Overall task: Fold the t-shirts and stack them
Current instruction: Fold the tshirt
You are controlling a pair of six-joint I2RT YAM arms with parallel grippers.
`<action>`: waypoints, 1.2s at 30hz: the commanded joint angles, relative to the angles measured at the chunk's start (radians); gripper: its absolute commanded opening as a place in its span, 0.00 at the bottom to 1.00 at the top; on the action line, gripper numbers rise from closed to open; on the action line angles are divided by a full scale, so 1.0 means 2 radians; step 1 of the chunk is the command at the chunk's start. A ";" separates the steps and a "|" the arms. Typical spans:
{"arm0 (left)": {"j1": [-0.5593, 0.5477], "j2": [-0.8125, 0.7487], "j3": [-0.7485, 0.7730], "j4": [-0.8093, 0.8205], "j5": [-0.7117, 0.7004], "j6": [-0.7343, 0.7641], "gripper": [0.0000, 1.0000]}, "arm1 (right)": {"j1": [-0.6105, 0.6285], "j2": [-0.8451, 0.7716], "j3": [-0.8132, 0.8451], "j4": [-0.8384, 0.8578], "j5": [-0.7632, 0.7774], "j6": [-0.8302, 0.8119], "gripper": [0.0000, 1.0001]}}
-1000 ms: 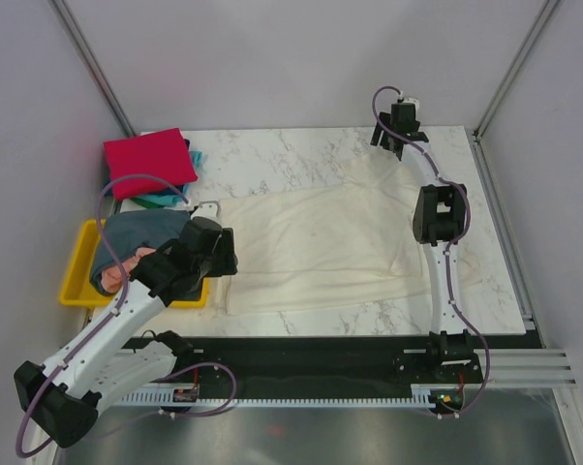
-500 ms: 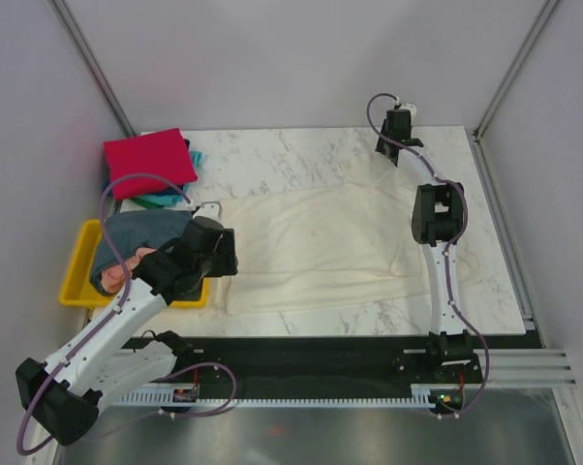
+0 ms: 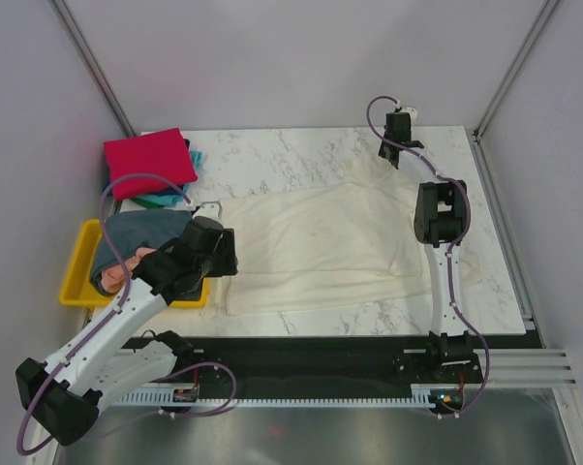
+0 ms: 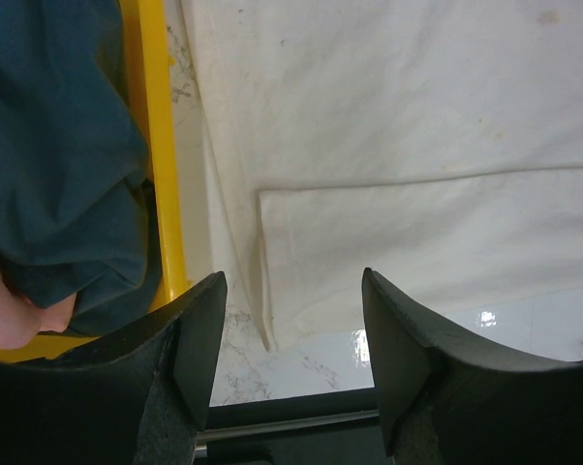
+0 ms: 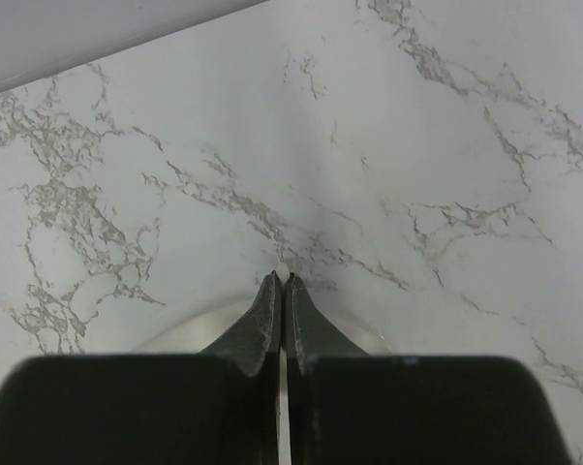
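Right gripper (image 5: 284,283) has dropped and closed, pinching the far edge of the cream-white t-shirt (image 3: 321,242). Left gripper (image 4: 293,283) hangs open above its near corner; yellow tray (image 4: 161,145) just beside.

Nothing legible anywhere.
Cream-white t-shirt (image 3: 321,242), yellow tray (image 3: 76,283) and marble table (image 3: 301,160) all show plain, unmarked surfaces.

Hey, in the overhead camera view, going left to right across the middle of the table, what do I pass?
Yellow tray → left arm's black wrist → cream-white t-shirt → right arm, standing over the shirt's right end. The other shirts overlap the tray, so they are left out.
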 commanded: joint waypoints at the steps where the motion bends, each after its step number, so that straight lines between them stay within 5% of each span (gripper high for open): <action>1: 0.002 -0.006 0.002 0.016 -0.005 0.020 0.65 | -0.003 -0.030 -0.010 -0.022 0.027 -0.022 0.00; 8: 0.005 0.041 0.019 0.043 0.013 0.027 0.65 | -0.062 -0.086 -0.031 -0.026 0.081 -0.028 0.00; 14: 0.009 0.166 0.094 0.115 -0.006 0.016 0.67 | -0.102 -0.122 -0.053 -0.019 0.037 -0.026 0.00; 24: 0.126 0.536 0.419 0.174 0.121 0.048 0.68 | -0.109 -0.155 -0.115 0.017 -0.039 -0.028 0.00; 36: 0.181 0.827 0.739 0.178 0.241 0.055 0.66 | -0.104 -0.161 -0.159 0.046 -0.113 0.004 0.00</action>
